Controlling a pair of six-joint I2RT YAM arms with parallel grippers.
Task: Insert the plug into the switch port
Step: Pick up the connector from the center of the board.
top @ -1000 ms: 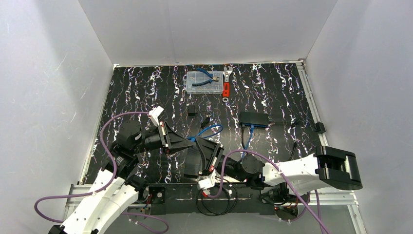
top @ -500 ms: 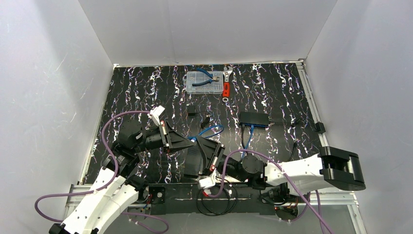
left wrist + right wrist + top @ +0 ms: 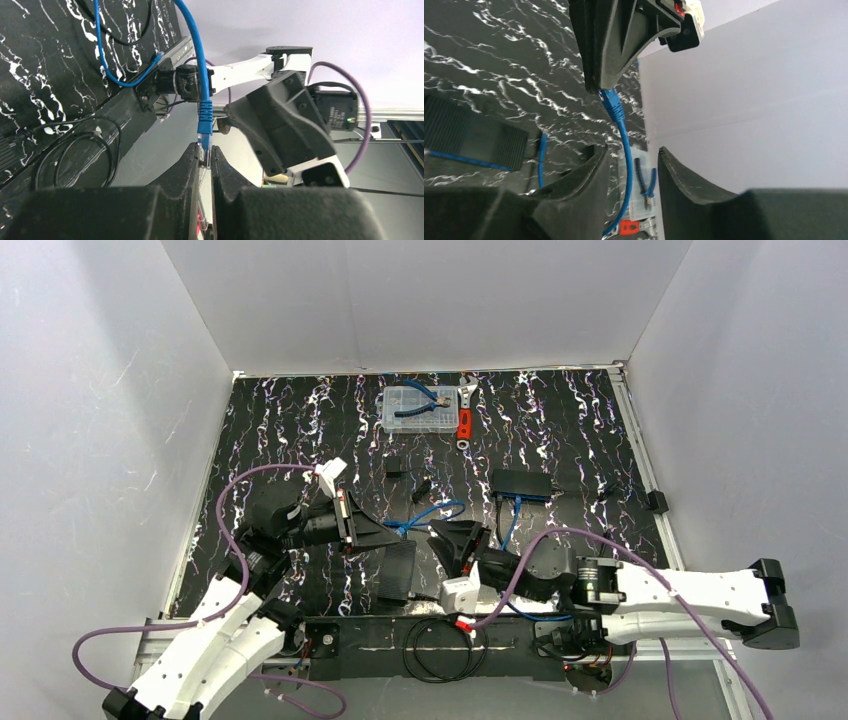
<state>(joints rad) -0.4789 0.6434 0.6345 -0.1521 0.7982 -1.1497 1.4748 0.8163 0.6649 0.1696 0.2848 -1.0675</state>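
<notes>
My left gripper [image 3: 204,150] is clamped on just the plug [image 3: 205,120] tip; right gripper [image 3: 631,150] parted, empty. Plug could pivot when pushed into the switch [image 3: 521,482].

- You have a table covered by a black mat [image 3: 300,420] streaked with white and faint purple veins.
- Behind it stands a plain white back wall [image 3: 420,300], meeting the mat's far edge.
- A white left wall [image 3: 100,420] and a white right wall [image 3: 740,390] close in the sides; the left one shows faint scuffs.
- Metal rails run along the mat: a right rail [image 3: 640,450], a left rail [image 3: 200,490] and a near rail [image 3: 160,628].
- Your light is soft and even, with no hard shadows on the walls.
</notes>
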